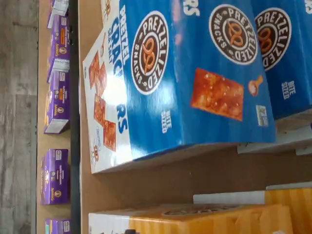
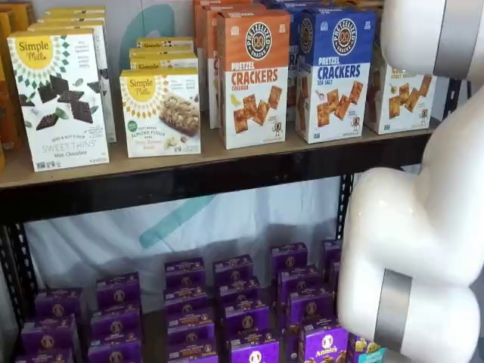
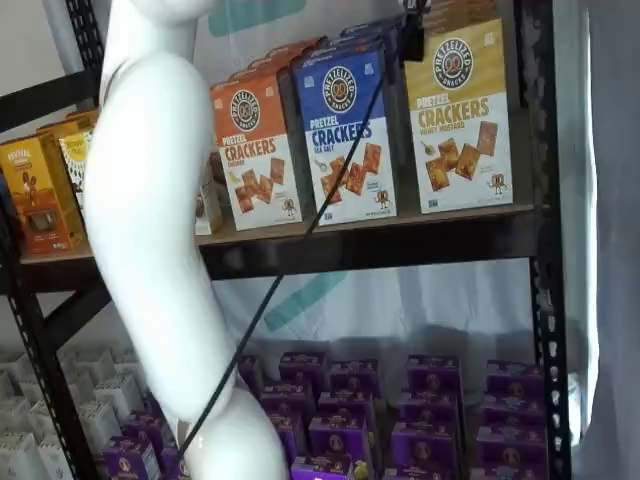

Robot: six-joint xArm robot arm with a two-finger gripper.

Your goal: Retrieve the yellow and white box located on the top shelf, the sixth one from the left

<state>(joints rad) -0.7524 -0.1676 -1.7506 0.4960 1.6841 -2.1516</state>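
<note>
**Arm raised at the cracker row, yellow carton in place**

The yellow and white box (image 3: 461, 125) stands upright on the top shelf (image 3: 400, 245), at the right end of the cracker row, beside the right black upright (image 3: 545, 240). In a shelf view only its lower white part with pictured crackers (image 2: 399, 97) shows, the rest hidden behind the white arm (image 2: 423, 227). Just to its left stands the blue-topped box (image 3: 348, 135), and left of that the orange-topped box (image 3: 254, 150); all three fronts sit close to the shelf's front rail. Further left are white Simple Mills boxes (image 2: 60, 98).

The wrist view, turned on its side, looks onto the tops of blue cracker boxes (image 1: 195, 73) with bare tan board and a yellow carton top (image 1: 209, 219) beside them; purple boxes (image 1: 56, 175) lie on the lower surface beyond the rail.

A small dark part of the tool (image 3: 412, 30) hangs at the upper edge above the yellow carton, with a black cable (image 3: 290, 260) trailing down; whether its fingers are apart or together cannot be told
</note>
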